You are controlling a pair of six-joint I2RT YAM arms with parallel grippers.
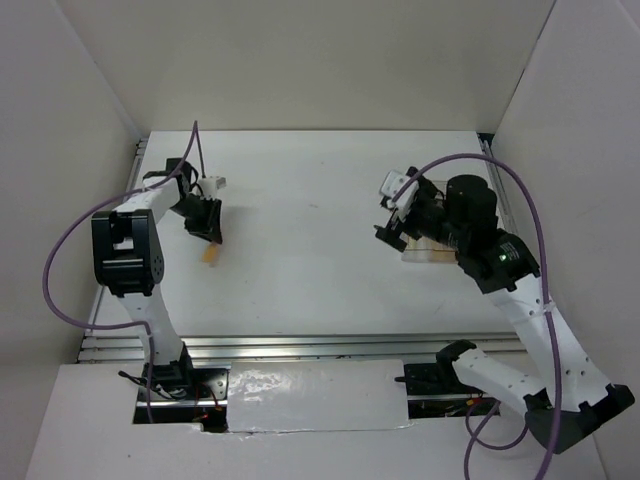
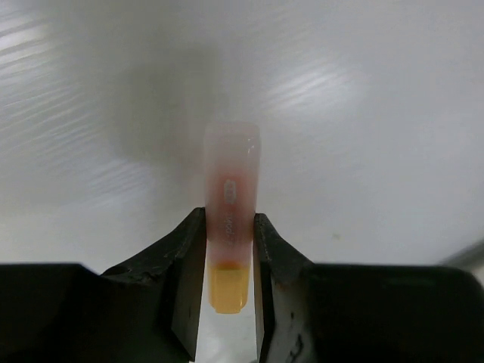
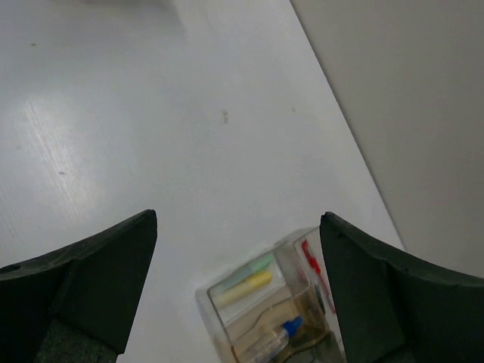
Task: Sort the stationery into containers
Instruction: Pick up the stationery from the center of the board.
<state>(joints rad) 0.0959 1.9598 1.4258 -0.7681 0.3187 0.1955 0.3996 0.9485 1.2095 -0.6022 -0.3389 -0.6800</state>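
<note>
The left gripper squeezes the orange marker at its middle, far from the box; the marker looks light, hard and slippery.

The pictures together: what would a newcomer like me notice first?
The left gripper is clamped on a stubby orange marker over the left side of the white table. On the right side, the right gripper hangs open over a clear box holding a yellow marker, a green marker, a red pen and a blue-tipped tube.
</note>
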